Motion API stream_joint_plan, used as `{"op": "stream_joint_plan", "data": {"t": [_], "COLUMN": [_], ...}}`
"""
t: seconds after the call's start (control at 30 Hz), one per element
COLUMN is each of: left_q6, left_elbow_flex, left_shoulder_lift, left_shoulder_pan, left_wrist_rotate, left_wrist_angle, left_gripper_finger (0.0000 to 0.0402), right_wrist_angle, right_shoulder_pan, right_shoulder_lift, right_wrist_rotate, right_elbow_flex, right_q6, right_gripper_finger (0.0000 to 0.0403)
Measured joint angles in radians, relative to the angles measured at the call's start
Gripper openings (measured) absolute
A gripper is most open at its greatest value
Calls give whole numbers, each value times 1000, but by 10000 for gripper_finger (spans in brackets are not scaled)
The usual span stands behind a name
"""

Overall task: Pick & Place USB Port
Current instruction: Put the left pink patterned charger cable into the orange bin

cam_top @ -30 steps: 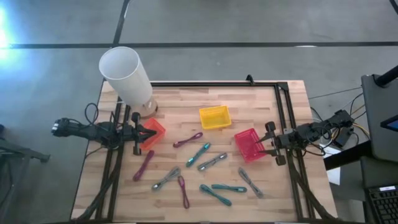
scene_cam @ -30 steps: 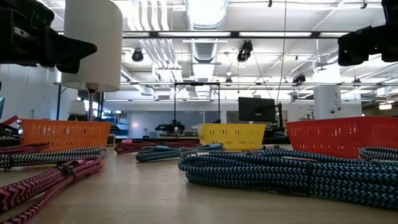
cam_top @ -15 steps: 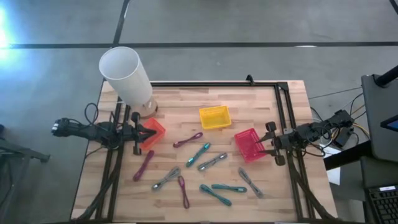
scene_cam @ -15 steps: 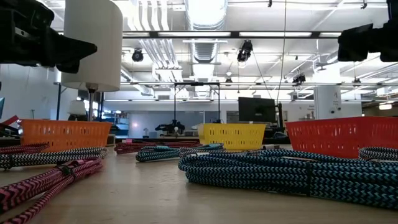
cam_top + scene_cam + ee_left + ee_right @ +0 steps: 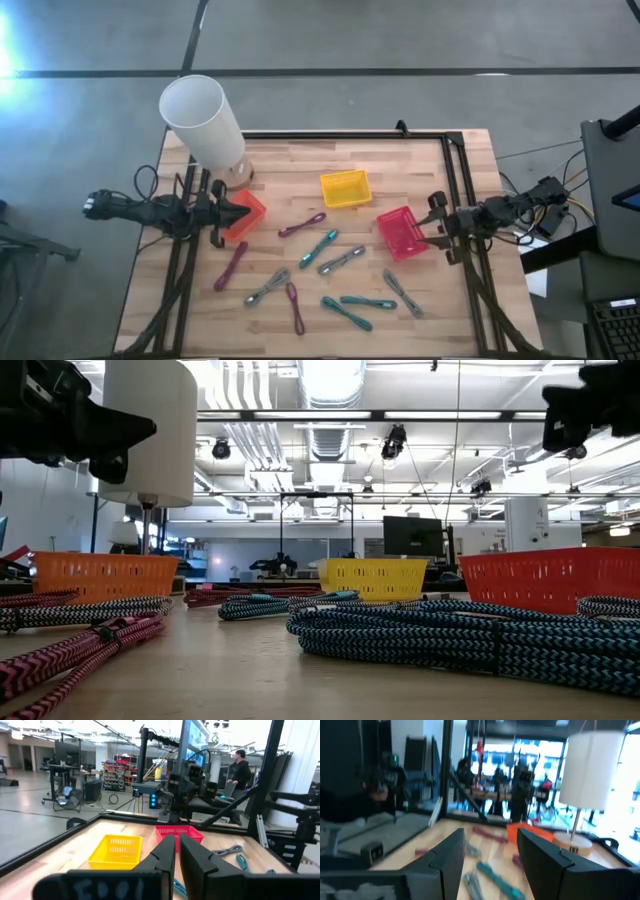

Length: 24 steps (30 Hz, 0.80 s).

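Observation:
Several bundled USB cables lie flat on the wooden table: magenta [image 5: 302, 225], teal [image 5: 319, 247], grey [image 5: 341, 260], and others nearer the near edge. Three baskets stand on the table: orange [image 5: 249, 207], yellow [image 5: 345, 188] and red [image 5: 398, 233]. My left gripper [image 5: 240, 212] hangs shut above the orange basket, its fingers [image 5: 177, 840] pointing toward the table's right. My right gripper [image 5: 430, 228] hangs open just right of the red basket; its fingers [image 5: 490, 842] are spread and point toward the table's left. Neither holds anything.
A white lamp [image 5: 203, 122] stands at the far left corner behind the orange basket. A black frame [image 5: 455, 180] runs along the table's far and right edges. Bare wood shows between the baskets and along the near edge. A person [image 5: 240, 767] stands in the room beyond.
In the low view my right gripper has risen a little. The cables and baskets have stayed where they were.

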Motion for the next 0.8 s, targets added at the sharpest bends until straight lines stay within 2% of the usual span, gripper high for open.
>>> {"op": "stream_joint_plan", "data": {"t": [0.2,0.33,0.47,0.6,0.8], "left_q6": [-22,-32,-33,-90,-234], "left_elbow_flex": [2,53,133,237,402], "left_shoulder_lift": [0,14,60,148,348], "left_shoulder_pan": [0,0,0,0,0], "left_wrist_rotate": [2,2,-22,-84,-155], "left_wrist_angle": [27,6,-69,-221,-407], "left_gripper_finger": [39,76,123,157,162], "right_wrist_angle": [133,212,285,290,261], "right_shoulder_pan": [0,0,0,0,0], "right_shoulder_lift": [0,0,0,0,25], "right_wrist_rotate": [0,3,18,64,160], "right_elbow_flex": [0,0,0,0,6], "right_q6": [-141,-313,-386,-384,-271], "right_gripper_finger": [176,176,176,176,176]}}
